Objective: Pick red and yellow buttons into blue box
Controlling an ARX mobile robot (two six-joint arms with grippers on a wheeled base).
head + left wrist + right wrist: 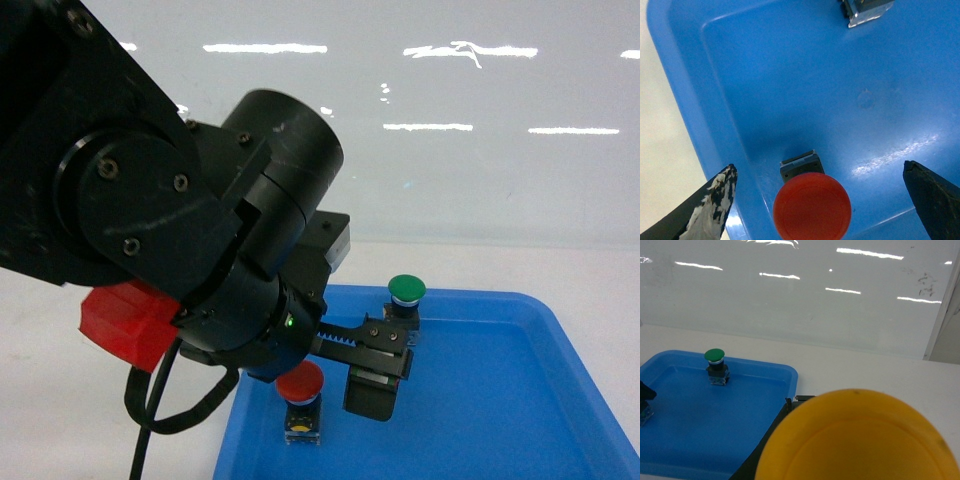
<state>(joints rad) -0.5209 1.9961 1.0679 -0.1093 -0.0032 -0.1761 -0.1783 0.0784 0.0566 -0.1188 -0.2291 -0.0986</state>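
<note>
A white desk (60,400) set against a glossy white wall carries a shallow blue tray (520,400); the deep blue box is not visible in any view. In the head view the red button (300,383) stands upright near the tray's 7 o'clock corner, and a green button (406,290) stands toward 11 o'clock, well apart from it. The left pincer (820,200) hangs above the red button with its jaws spread wide: in the left wrist view the two fingertips (715,200) flank the red cap at 9 and 3 o'clock, clear of it on both sides. The right pincer is clenched on the yellow button (855,440), whose cap fills the lower part of the right wrist view; the fingers themselves are largely hidden behind it. The step in hand appears to be the approach to grasp the red button. The next move calls for lowering the left pincer until the fingertips bracket the cap or the switch block below it, centring on the cap, then closing. The near tray wall lies just beside the left fingertip and could obstruct the descent.
</note>
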